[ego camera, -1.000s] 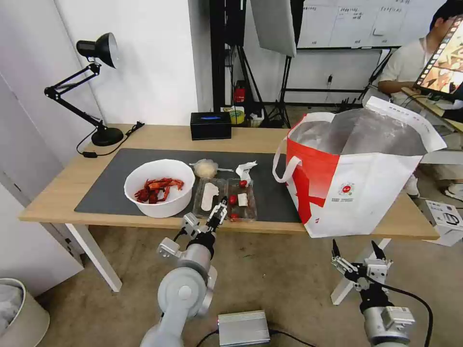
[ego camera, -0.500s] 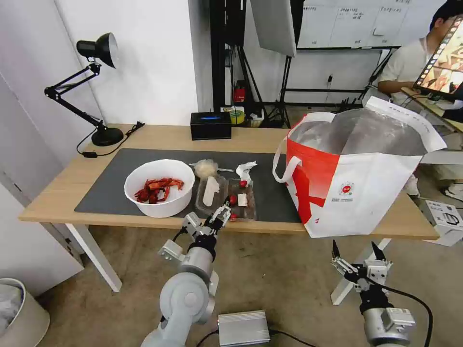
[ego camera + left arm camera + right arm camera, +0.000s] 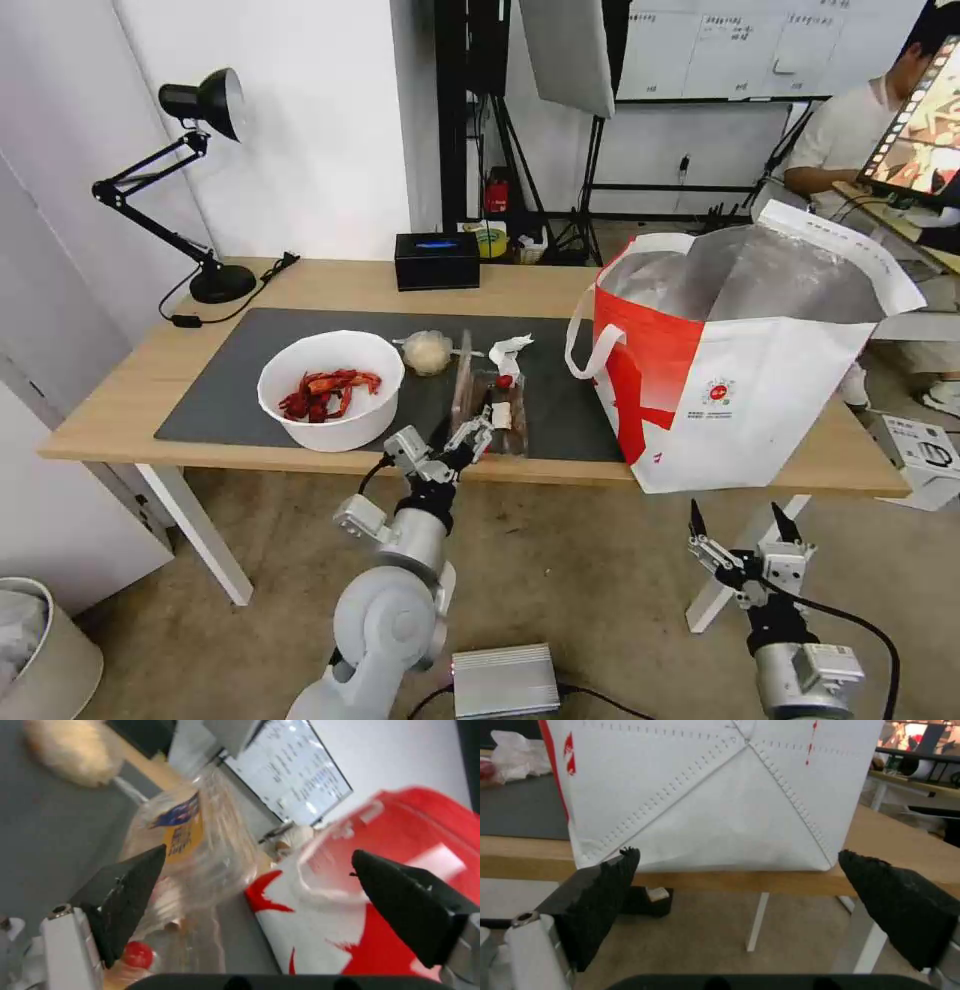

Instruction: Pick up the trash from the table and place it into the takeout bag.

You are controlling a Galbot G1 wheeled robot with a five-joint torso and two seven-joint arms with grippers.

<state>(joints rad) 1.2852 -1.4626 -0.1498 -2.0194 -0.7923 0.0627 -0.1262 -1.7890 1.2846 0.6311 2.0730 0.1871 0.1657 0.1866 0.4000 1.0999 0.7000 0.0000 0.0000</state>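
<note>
I can make out a small round red logo (image 3: 718, 391) on the white face of the takeout bag (image 3: 740, 400), but not its wording. The clear plastic box (image 3: 487, 395) carries a yellow and blue label (image 3: 182, 827) whose print I cannot read.

My left gripper (image 3: 472, 437) sits at the near edge of the table (image 3: 130, 400), right at the box. Its jaws are spread wide in the left wrist view, one finger (image 3: 125, 900) against the clear plastic, the other off to the side before the bag; it has no hold on anything. The lid of the box stands up on edge, and a red tomato (image 3: 503, 381) lies inside.

The white bowl (image 3: 331, 388) of red shells sits on the dark mat (image 3: 230, 385) to the left of the box. A knotted clear bag (image 3: 429, 351) and a crumpled tissue (image 3: 508, 355) lie just behind the box. The takeout bag stands open at the right end of the table, foil lining showing, with a strip of bare mat between it and the box.

My right gripper (image 3: 741, 543) is about level with the table top, just in front of the near edge, jaws wide apart and holding nothing, facing the bag's side (image 3: 715, 795).

A black lamp (image 3: 175, 180) and a black box (image 3: 436, 260) stand along the far edge. The floor is bare concrete.
</note>
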